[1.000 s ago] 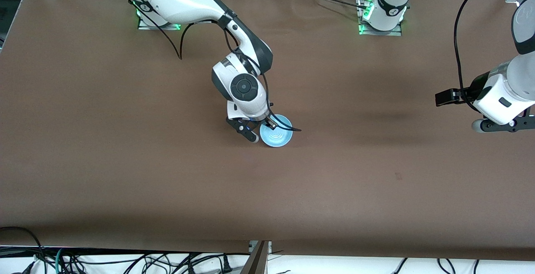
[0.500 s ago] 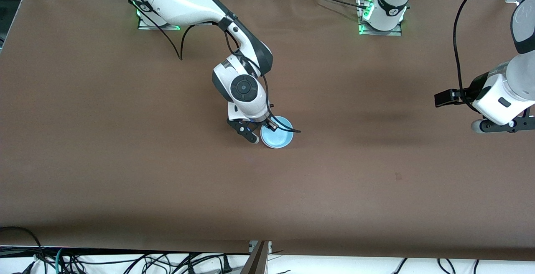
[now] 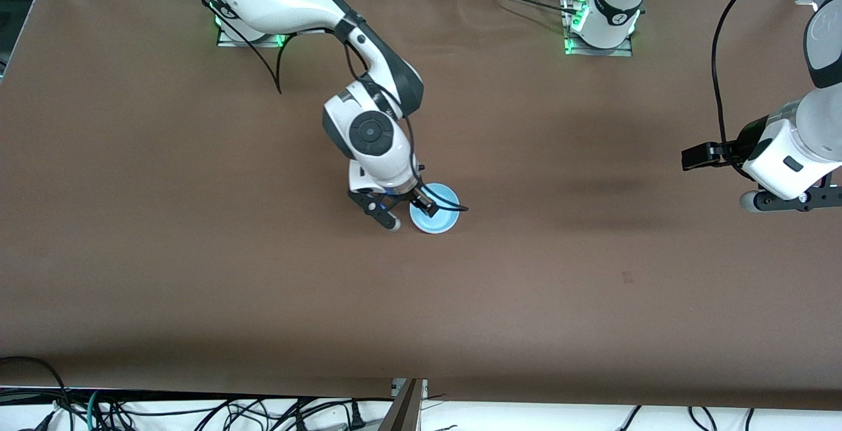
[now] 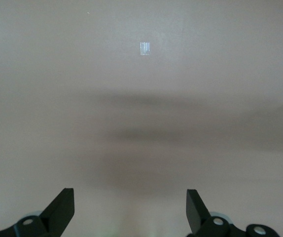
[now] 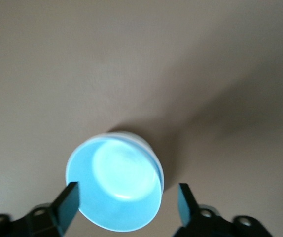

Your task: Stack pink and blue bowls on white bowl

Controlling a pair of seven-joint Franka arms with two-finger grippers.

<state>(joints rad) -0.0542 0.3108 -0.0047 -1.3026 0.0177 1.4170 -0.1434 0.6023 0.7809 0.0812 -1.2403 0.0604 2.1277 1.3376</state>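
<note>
The light blue bowl [image 3: 435,216] sits upright on the table near its middle. In the right wrist view the blue bowl [image 5: 114,190] rests nested in another bowl, of which only a thin whitish rim [image 5: 153,154] shows. I cannot tell whether that rim is the white bowl's or the pink one's. No pink shows in any view. My right gripper [image 3: 408,215] is open just above the blue bowl, its fingers [image 5: 66,201] apart on either side of it, not touching. My left gripper [image 3: 789,202] is open and empty in the air over the left arm's end of the table and waits.
The brown table cover [image 3: 197,273] is bare around the bowls. A small piece of clear tape [image 4: 144,48] lies on the cover in the left wrist view. Cables hang along the table's front edge [image 3: 197,411].
My right arm's hand has shifted a little toward the right arm's end of the table, with its fingers open. The blue bowl has stayed almost in place. The left arm has barely moved.
</note>
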